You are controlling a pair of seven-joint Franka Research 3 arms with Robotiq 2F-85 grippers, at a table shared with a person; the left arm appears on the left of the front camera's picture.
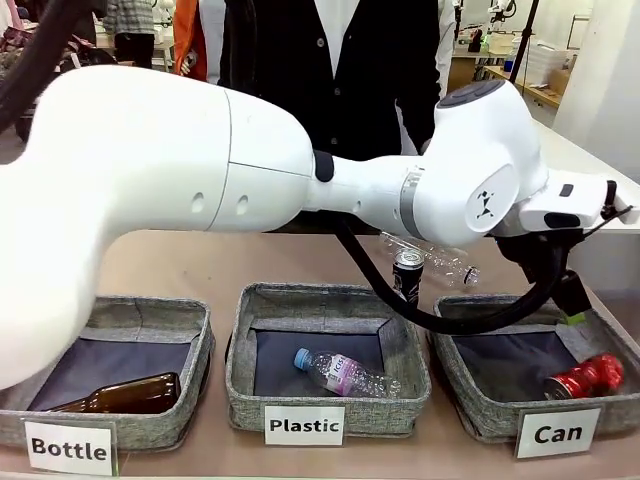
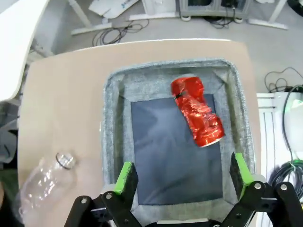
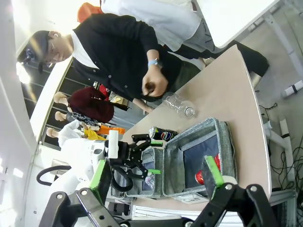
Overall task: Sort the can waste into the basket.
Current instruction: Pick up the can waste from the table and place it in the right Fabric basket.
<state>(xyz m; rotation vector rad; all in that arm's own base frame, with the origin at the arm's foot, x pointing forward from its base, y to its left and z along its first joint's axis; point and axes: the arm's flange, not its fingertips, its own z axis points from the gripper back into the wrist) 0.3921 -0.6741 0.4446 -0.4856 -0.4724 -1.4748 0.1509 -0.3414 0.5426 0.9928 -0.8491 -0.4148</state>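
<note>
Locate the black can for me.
In the front view the black can stands on the table, right of centre, just behind the Plastic basket and beside a clear bottle.

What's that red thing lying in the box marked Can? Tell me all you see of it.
A small drink can of shiny red metal, crushed and dented along its whole body. It lies on its side, slanted across the dark bottom of the grey woven basket labelled Can, one end by a wall. The open left gripper is above, apart from it; nothing holds it.
</note>
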